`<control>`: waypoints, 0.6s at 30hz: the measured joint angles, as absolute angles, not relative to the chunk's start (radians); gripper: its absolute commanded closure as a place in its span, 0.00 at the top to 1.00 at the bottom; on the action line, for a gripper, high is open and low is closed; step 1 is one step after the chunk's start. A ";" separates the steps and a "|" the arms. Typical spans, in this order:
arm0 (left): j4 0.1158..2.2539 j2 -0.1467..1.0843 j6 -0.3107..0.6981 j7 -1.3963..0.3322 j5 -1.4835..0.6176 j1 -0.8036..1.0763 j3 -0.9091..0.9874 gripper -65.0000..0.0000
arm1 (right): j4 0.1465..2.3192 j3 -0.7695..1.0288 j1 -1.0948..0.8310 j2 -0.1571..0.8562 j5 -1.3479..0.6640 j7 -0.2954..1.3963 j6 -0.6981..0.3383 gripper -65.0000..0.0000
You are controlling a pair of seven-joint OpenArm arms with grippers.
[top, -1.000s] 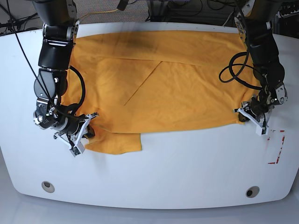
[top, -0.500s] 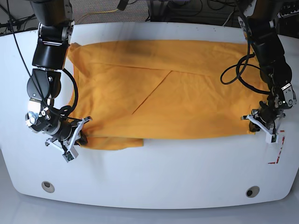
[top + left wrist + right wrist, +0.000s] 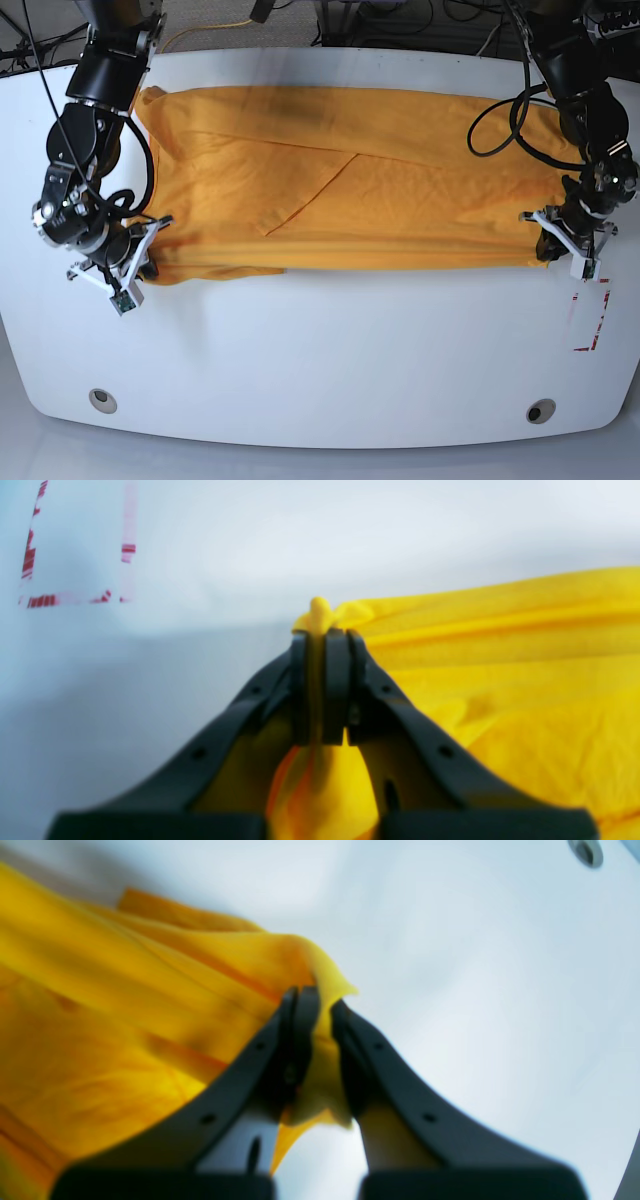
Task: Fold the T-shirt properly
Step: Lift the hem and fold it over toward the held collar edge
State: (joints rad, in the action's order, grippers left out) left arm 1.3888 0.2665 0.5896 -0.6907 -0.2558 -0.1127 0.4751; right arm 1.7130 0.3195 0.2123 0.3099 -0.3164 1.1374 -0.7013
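Note:
The orange-yellow T-shirt lies spread across the back half of the white table, folded over itself with a diagonal crease in the middle. My left gripper is shut on the shirt's front corner at the base view's right; the left wrist view shows cloth pinched between the closed jaws of the left gripper. My right gripper is shut on the shirt's front corner at the base view's left; the right wrist view shows the right gripper holding cloth. The black mark and white tag are hidden.
Red tape marks lie on the table near its right edge, also in the left wrist view. Two round holes sit near the front edge. Cables hang off the arm at the right.
Both grippers have moved outward and slightly back with the cloth held. The shirt's front edge is now pulled straighter and the loose flap at front left has drawn in.

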 measured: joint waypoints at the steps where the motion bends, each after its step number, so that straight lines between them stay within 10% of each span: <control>1: 1.403 0.266 0.589 -0.689 -0.262 -0.096 0.491 0.00 | 1.743 0.340 0.188 0.299 -0.322 1.137 -0.700 0.00; 18: 1.529 0.321 0.707 -0.690 -0.243 0.076 0.548 0.00 | 1.915 0.428 -0.151 0.242 -0.476 1.195 -0.699 0.00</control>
State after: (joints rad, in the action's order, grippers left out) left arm 1.5288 0.3214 0.7067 -0.6899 -0.2432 0.0765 0.5480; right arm 1.9148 0.4278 -0.1513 0.2424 -0.4759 1.1950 -0.6994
